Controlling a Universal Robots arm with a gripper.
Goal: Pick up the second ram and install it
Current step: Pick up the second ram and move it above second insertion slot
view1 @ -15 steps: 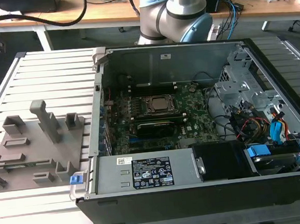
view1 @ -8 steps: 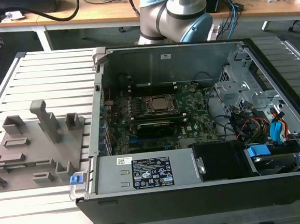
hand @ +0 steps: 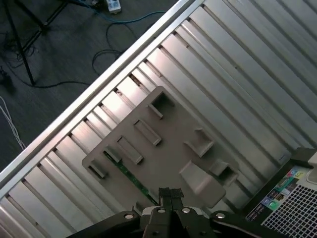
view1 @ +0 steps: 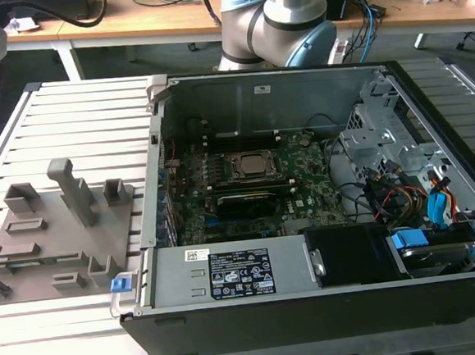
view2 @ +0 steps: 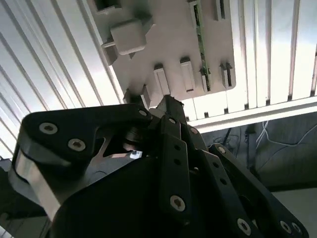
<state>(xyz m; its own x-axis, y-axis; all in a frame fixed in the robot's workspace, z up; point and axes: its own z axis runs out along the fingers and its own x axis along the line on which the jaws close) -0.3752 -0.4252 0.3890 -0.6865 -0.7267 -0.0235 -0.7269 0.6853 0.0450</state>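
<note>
A: gripper state?
B: black gripper (hand: 166,192) in the first wrist view, fingertips drawn narrow, close together; it hangs over the grey fixture block (hand: 168,144); in the second wrist view the gripper (view2: 168,101) points at that fixture block (view2: 168,44) too

A: second ram, where?
B: second ram (hand: 130,174) sits in a slot along one side of the fixture block, seen as a thin green strip; same second ram (view2: 200,44) in the second wrist view, held between grey tabs; gripper tips well above it, not touching

A: rest?
B: exterior view: fixture block (view1: 53,233) on the slatted metal tabletop (view1: 76,116) at the exterior view's left; open computer case (view1: 314,311) just beside it, green motherboard (view1: 304,184) inside
</note>
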